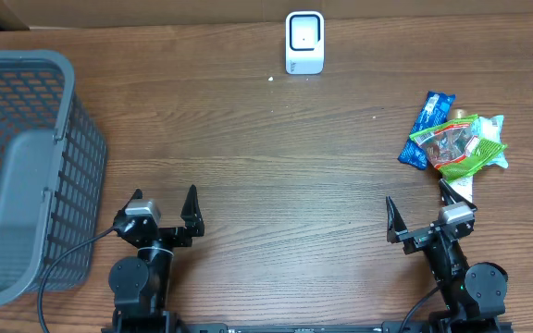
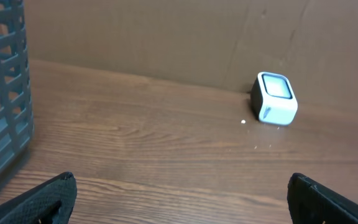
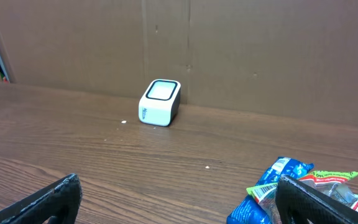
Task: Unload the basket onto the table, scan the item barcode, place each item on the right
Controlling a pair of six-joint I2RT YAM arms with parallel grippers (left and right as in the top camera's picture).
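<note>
**Fingers released, packets heaped at the right**

Seen from above, on a wooden tabletop point(image 1: 276, 176): a white barcode scanner point(image 1: 304, 42) at the far edge, near the middle. At the right, a small heap of snack packets. A blue packet point(image 1: 430, 118) on the heap's far-left side, a green packet point(image 1: 458, 146) overlapping it, and something white and pale poking out beneath. Heap well apart from the scanner.

Left fingers point(image 1: 192, 211) raised at the near edge, left of centre. Spread wide, grasping nothing. Right fingers point(image 1: 391, 222) likewise released and empty, at the near edge right of centre, just short of the heap. One tip close to the white end of the heap; touching or not, cannot tell from above.

At the far left, a grey lattice basket point(image 1: 81, 139), well apart from scanner and packets.

From the left wrist: dark fingertips in the two bottom corners, bare wood between them. Scanner ahead and to the right, close against a brown cardboard wall point(image 2: 135, 37). Basket lattice along the left edge.

From the right wrist: scanner ahead and to the left, against the same brown wall. Blue packet at lower right, partly hidden behind one finger. A strip of the green packet just beyond it, with a printed barcode facing up.
</note>
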